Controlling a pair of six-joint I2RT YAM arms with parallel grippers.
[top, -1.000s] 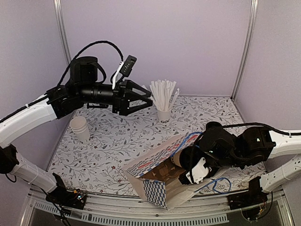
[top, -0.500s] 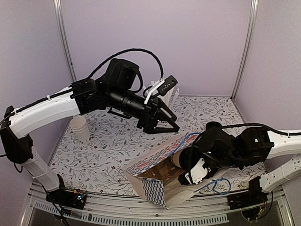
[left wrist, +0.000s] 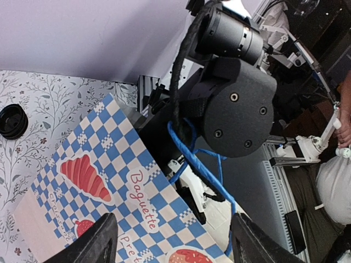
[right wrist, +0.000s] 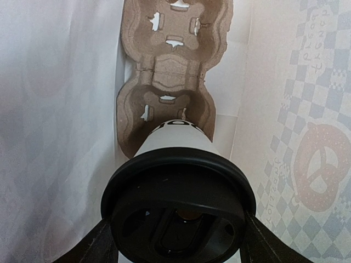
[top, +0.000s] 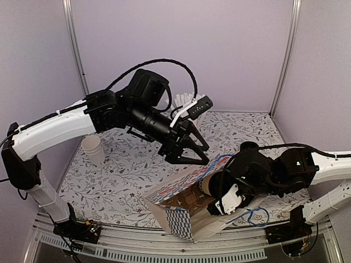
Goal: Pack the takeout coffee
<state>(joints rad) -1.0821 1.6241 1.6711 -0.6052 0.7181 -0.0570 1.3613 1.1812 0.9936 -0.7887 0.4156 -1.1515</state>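
Clamping item: the right gripper is pressing its two fingers against opposite sides of the lid of a small white paper takeout coffee cup with a round black plastic lid, and is holding it tipped on its side.

Location of the takeout coffee cup: it is sitting inside the mouth of a blue-and-white checkered paper bag, base pointing inward. The black lettering near the base is only partly showing.

Paper bag: it is standing upright on a floral-patterned table, and its open end is facing up. A croissant picture and the word "Baguette" are showing on its outer side face in the left wrist view.

Brown moulded-pulp drink carrier: it is lying flat on the bag's bottom. The cup's base is meeting its nearer pocket; whether it is seated there cannot be told.

Left gripper: it is hovering near the bag, jaws standing wide apart and holding nothing.

The bag's blue cord handle: it is looping beside the right arm's black wrist housing.

Stack of plain white paper cups: it is standing upright at the table's left, well apart from the bag.
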